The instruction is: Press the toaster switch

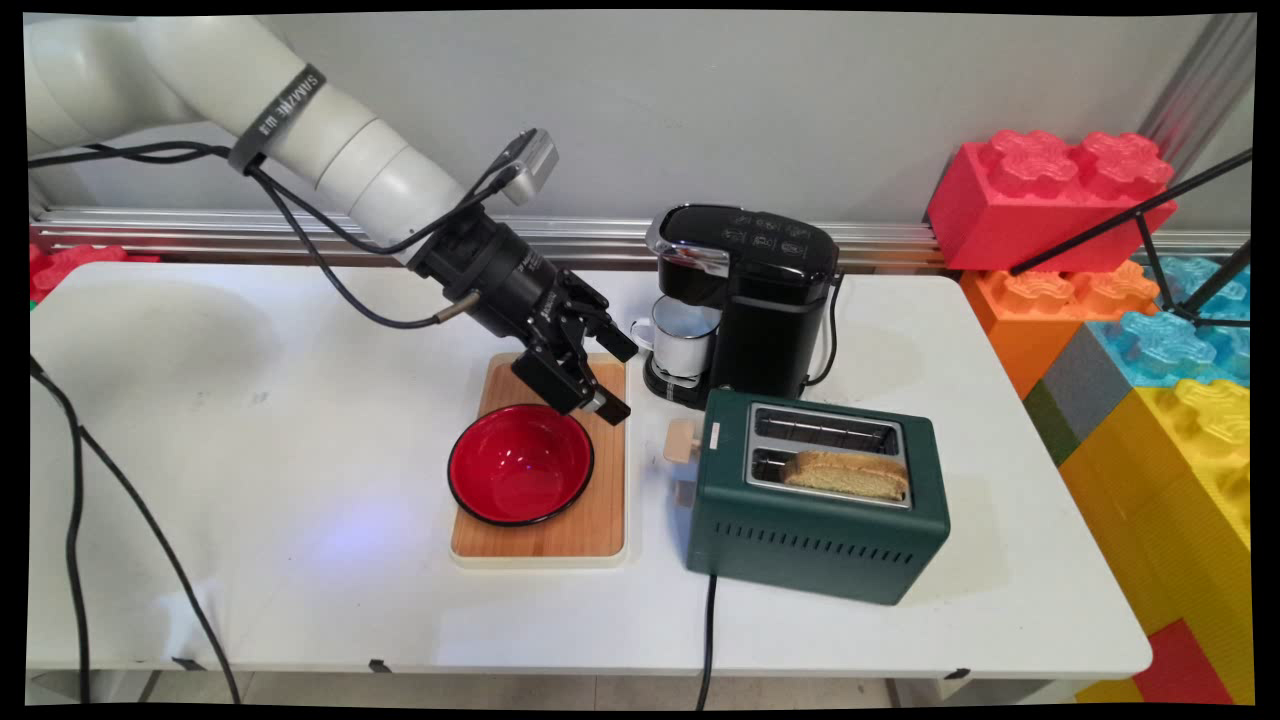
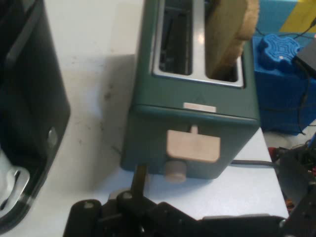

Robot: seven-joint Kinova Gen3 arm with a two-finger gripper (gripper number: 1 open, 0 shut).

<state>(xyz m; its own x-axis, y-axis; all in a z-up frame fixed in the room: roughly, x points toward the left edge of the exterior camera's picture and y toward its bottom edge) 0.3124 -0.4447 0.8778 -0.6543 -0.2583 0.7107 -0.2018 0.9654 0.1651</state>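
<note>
My hand (image 1: 590,385) hangs tilted over the far end of the wooden board, pointed toward the toaster's lever end

In the main view, I sit at centre frame above the board (image 1: 590,520), just past the far rim of the red bowl (image 1: 520,465), holding nothing; I am spread wide open. The green toaster (image 1: 815,520) lies to my lower right, its long axis running left to right across the frame, with a slice of bread (image 1: 848,474) standing in the nearer slot. Its tan lever (image 1: 682,441) is on the short end facing me, and in my own view that lever (image 2: 193,146) sits mid-frame with a round knob (image 2: 175,170) just beneath. The black coffee machine (image 1: 745,300), with a white mug (image 1: 680,340) under its spout, stands to my right on the white surface (image 1: 250,450)
</note>
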